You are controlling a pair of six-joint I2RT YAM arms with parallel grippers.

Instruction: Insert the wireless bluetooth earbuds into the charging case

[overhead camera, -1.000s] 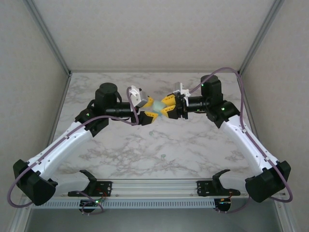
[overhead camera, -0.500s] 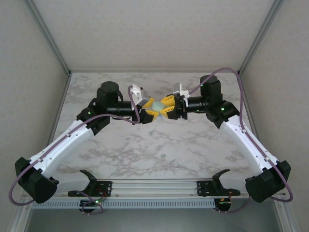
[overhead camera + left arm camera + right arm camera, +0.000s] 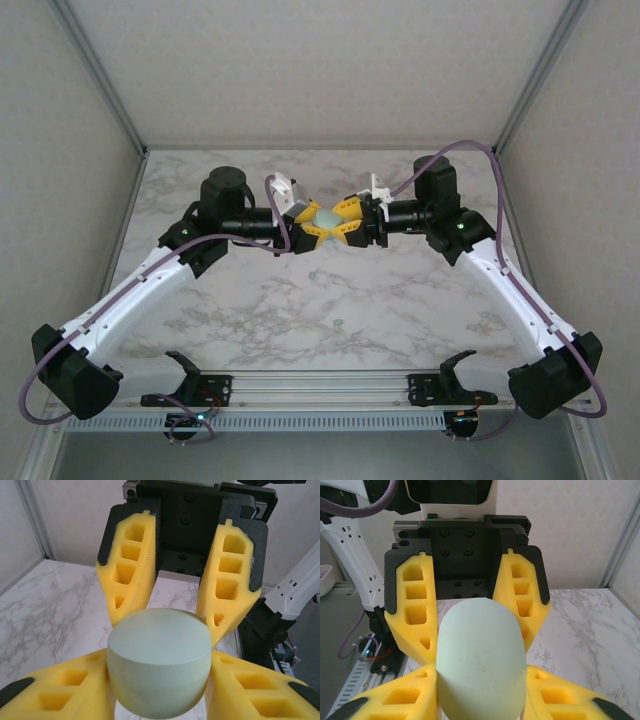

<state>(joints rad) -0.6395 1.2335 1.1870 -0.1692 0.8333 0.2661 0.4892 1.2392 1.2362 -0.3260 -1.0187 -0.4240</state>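
Earbuds (image 3: 338, 322) lie loose on the table (image 3: 420, 300), charging case (image 3: 326, 220) held above.

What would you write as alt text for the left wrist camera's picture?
A closed pale mint-green charging case sits centre frame, above a marble table. The right arm's yellow fingers grip it from the top of the picture, while the left arm's yellow fingers flank it from the bottom.

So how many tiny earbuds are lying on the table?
2. The far earbud lies just on the near side of the raised mint case; the near earbud lies closer to the arm bases. Others may be hidden under the arms.
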